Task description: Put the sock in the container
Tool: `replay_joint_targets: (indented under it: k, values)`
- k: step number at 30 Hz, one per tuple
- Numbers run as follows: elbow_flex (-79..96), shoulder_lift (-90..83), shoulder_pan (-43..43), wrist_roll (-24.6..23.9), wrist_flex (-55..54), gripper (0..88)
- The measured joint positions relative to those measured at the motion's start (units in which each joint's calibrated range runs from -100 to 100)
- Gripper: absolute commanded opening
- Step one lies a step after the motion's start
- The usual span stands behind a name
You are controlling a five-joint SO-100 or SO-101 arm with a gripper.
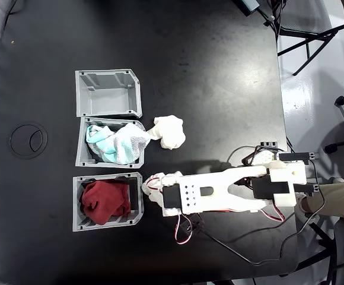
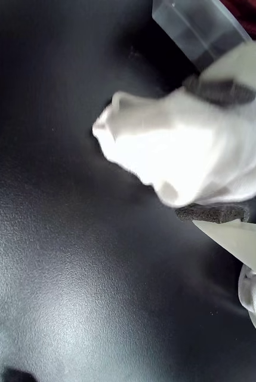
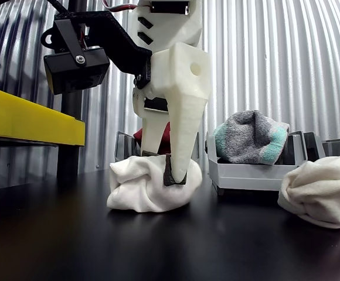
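Observation:
The sock [image 1: 150, 181] is a small white balled lump lying on the black table just right of the bin with red cloth. My gripper [image 1: 155, 189] is closing on it. In the other view the white fingers come down from above, and the sock [image 3: 140, 190] rests on the tabletop with my gripper [image 3: 162, 167] pinching its top. In the wrist view, two dark foam pads [image 2: 219, 91] press the sock [image 2: 175, 149] from both sides. The container [image 1: 79, 94], an empty gray bin, stands at the top of the bin row. Its edge [image 3: 336, 145] shows at the far right.
A larger lumpy white bundle [image 1: 169, 131] lies right of the middle bin [image 1: 80, 155], which holds teal-and-white cloth. The bottom bin [image 1: 76, 205] holds red cloth. Cables trail by the arm base [image 1: 279, 181]. A yellow block [image 3: 23, 120] stands at the left.

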Motion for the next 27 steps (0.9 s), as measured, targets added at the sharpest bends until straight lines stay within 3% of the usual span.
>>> replay_joint_targets:
  k: [4,17,27]
  values:
    - [0.0,0.0,-0.1,0.0,0.0,1.4]
    - [0.0,-0.9,0.6,-0.1,0.0,1.4]
    - [0.0,-18.1,8.3,-1.1,4.2,1.3]
